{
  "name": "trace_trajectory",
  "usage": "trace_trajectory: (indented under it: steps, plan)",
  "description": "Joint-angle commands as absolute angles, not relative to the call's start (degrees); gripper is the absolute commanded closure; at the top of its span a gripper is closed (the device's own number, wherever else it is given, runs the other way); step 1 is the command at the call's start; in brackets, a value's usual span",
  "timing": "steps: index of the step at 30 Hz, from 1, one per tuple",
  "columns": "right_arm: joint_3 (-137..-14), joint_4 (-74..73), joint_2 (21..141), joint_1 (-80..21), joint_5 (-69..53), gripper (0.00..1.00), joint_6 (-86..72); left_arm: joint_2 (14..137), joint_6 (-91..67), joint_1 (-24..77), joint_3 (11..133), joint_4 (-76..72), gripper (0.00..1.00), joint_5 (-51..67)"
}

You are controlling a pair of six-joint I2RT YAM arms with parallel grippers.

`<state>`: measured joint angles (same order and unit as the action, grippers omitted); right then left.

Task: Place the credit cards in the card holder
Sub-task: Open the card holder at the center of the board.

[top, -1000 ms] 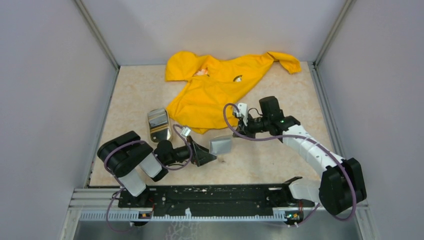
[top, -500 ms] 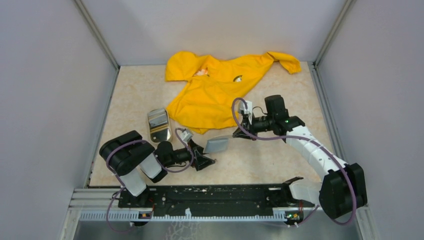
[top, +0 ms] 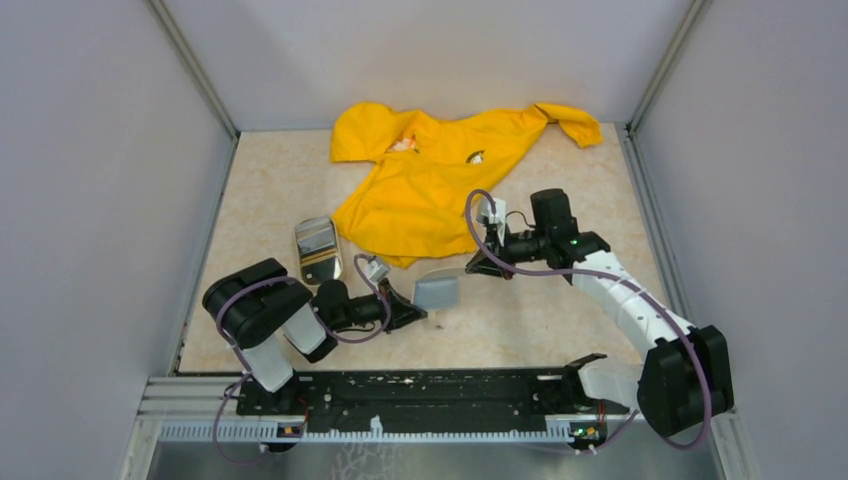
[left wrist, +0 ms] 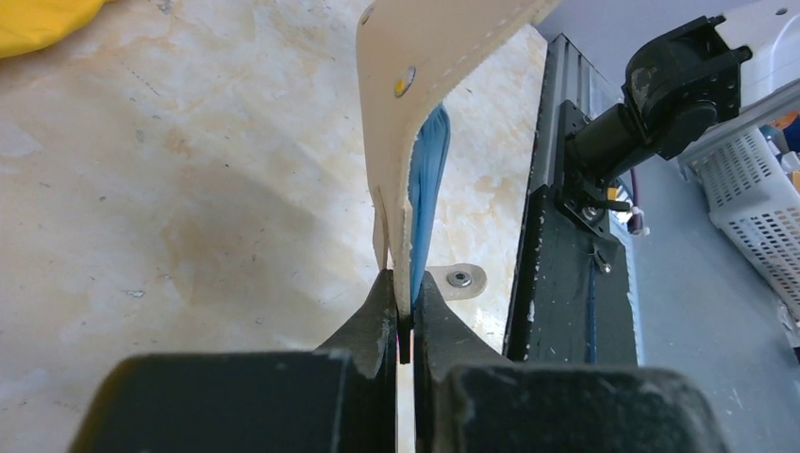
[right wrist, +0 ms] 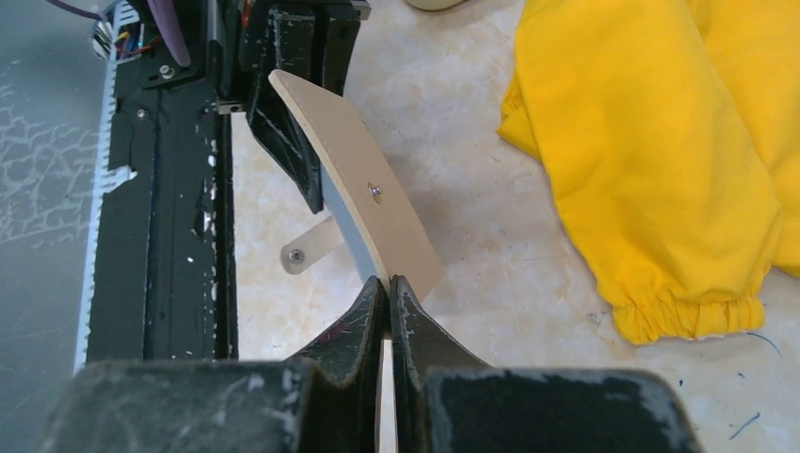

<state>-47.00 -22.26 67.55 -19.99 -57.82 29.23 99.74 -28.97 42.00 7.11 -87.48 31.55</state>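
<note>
1. Left gripper [left wrist: 404, 283]: jaws closed, pinching the lower edge of the card holder [left wrist: 434, 57].
2. Right gripper [right wrist: 388, 283]: jaws closed, pinching the opposite edge of the same holder.
3. Card holder: tan, held off the table [top: 560, 320] between the two sets of jaws. The flap bows slightly. A bluish lining shows just above the left jaws.
4. Snap dot [right wrist: 375, 192]: on the tan face, a little beyond the right jaws.
5. Strap tab [left wrist: 459, 279]: hangs just beside the left jaws, on the right in the left wrist view.
6. Credit cards [top: 318, 245]: a striped grey and dark stack in a rimmed tray [top: 298, 250], well apart from both sets of jaws.
7. Yellow garment [top: 440, 170]: spread out beyond both sets of jaws.
</note>
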Motion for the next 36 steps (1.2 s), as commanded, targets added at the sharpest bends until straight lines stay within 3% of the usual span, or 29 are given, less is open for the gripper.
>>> trace_trajectory:
  steps: [1,2,9,14,20,26,29,36]
  plan:
    - [-48.86,-19.03,68.22,-19.52,-54.60,1.00,27.58,99.47,-31.66,41.84,7.39,-102.23,1.00,32.78]
    - [-48.80,-18.87,68.40,-19.54,-52.43,1.00,27.60,99.10,-33.27,41.86,7.57,-101.32,1.00,32.78]
    - [-48.43,-17.98,63.68,-19.53,-41.18,0.47,30.98,95.97,-45.17,41.70,15.51,-77.04,1.00,40.57]
    - [-49.81,-21.58,59.47,-19.52,-42.65,0.36,37.91,95.37,-48.91,41.66,19.39,-67.66,1.00,44.53]
    - [-51.84,-30.61,57.55,-19.51,-52.30,0.36,46.81,94.38,-46.31,41.66,26.71,-48.63,1.00,44.21]
    - [-53.66,-46.45,57.49,-20.19,-68.51,0.37,65.04,94.08,-45.91,41.75,29.11,-47.24,1.00,44.65]
    - [-51.32,-43.49,58.65,-22.40,-67.13,0.41,63.35,94.88,-45.81,41.75,29.88,-48.37,1.00,45.60]
    - [-47.47,-28.43,62.85,-29.69,-53.28,0.69,49.97,94.79,-43.56,42.27,29.36,-52.54,1.00,46.44]
